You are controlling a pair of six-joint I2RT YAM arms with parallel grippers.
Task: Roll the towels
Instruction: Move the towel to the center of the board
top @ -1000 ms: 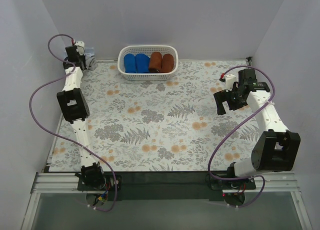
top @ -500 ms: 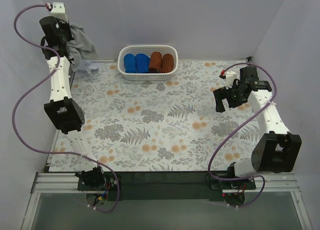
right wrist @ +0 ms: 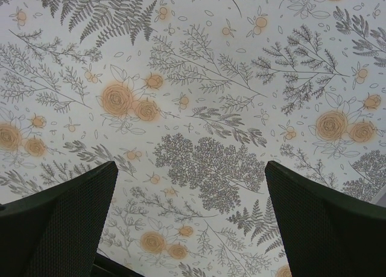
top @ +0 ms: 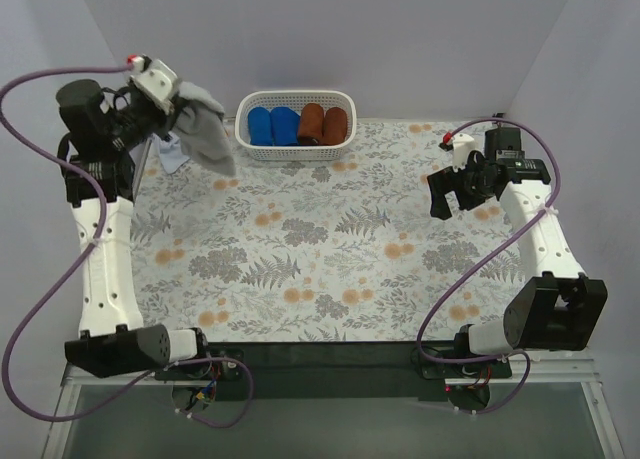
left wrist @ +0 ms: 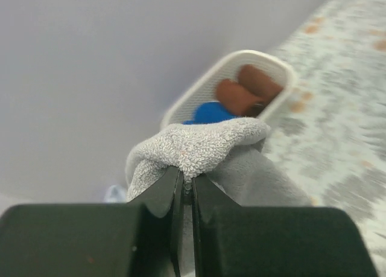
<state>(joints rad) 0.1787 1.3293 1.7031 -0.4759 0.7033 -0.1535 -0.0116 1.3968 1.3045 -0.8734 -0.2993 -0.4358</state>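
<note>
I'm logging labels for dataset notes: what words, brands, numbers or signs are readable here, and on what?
No text can be read in any view.
On the grey towel in the left gripper: no tag shows.
On the basket: no label.
On the tablecloth: only ferns and flowers.
On the arms: any markings are too small to tell.

grey towel (top: 205,129), pale blue towel (top: 172,161), white basket (top: 296,152), blue rolls (top: 272,126), rust-brown rolls (top: 323,124); tablecloth (top: 330,249) white, grey ferns, orange roses.
</note>
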